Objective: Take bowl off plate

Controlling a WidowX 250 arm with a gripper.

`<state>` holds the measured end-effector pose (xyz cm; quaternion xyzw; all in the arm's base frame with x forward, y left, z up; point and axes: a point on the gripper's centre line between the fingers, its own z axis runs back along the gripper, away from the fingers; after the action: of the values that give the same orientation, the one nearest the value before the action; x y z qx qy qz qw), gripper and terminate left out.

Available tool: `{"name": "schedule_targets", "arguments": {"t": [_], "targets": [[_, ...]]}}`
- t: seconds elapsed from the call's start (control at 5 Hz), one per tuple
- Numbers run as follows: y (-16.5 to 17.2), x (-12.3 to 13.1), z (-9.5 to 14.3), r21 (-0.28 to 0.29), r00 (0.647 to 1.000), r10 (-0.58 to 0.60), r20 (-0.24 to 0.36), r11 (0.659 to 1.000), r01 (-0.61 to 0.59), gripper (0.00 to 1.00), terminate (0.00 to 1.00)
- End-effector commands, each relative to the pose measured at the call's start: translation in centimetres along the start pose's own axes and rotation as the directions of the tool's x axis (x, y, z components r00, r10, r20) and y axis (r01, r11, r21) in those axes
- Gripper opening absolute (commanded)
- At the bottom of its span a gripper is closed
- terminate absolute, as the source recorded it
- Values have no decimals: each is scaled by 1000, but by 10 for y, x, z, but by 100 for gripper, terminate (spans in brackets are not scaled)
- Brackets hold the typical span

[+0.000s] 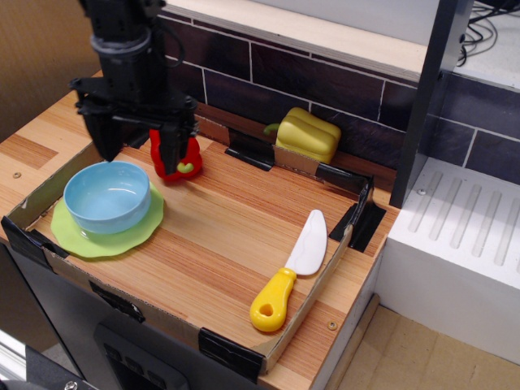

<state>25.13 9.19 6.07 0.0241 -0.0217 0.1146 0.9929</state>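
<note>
The light blue bowl point(108, 196) sits upright on the light green scalloped plate point(122, 236) at the left end of the wooden tray. My black gripper point(136, 156) hangs just above and behind the bowl's far rim, its two fingers spread apart and empty. The left finger is over the bowl's back left edge. The right finger stands in front of the red pepper point(188, 160) and hides part of it.
A yellow pepper point(307, 135) lies at the tray's back wall. A toy knife point(291, 270) with a yellow handle lies at the right. Cardboard walls point(49, 185) edge the tray. A dark post point(426, 97) and a white rack point(463, 227) stand to the right.
</note>
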Motion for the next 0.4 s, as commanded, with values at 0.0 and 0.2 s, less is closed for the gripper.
{"name": "schedule_targets", "arguments": {"t": [0.0,0.2], "targets": [[-3,-13,-29,25,999,-21,-33,999,22,100,0],[-9,-11,-35,11,999,-14,-38,1000,15,100,0]]}}
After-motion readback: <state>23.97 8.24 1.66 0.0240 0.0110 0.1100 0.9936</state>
